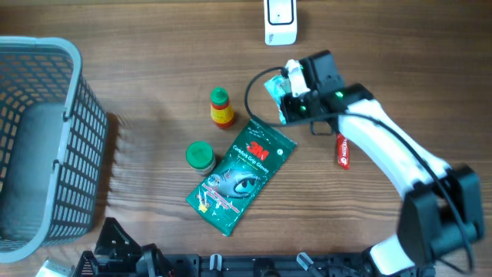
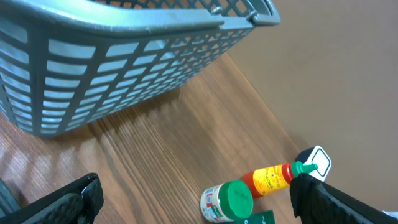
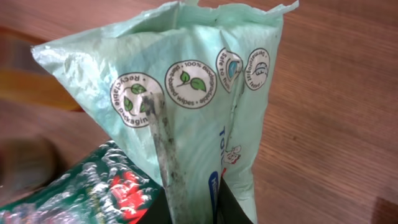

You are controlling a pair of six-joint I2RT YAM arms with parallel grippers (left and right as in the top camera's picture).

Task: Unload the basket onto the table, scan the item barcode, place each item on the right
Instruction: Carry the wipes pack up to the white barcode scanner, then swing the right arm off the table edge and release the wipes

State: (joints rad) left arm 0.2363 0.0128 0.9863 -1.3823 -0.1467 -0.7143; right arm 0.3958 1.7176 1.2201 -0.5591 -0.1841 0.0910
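The item is a pale green wipes pack (image 3: 199,93) printed with round leaf logos, and no barcode shows on the face toward the right wrist camera. My right gripper (image 3: 196,208) is shut on its lower end, a dark finger on each side. From overhead, the right gripper (image 1: 286,98) holds the pack (image 1: 274,88) above the table, just below a white scanner (image 1: 280,21) at the far edge. My left gripper (image 2: 196,190) is open and empty, high over the wood near the front left; from above, only part of the left gripper (image 1: 123,248) shows.
A grey basket (image 1: 46,138) fills the left side. Mid-table lie a green 3M packet (image 1: 242,173), a green-lidded jar (image 1: 200,156) and a red and yellow sauce bottle (image 1: 221,108). A small red wrapper (image 1: 342,150) lies under the right arm.
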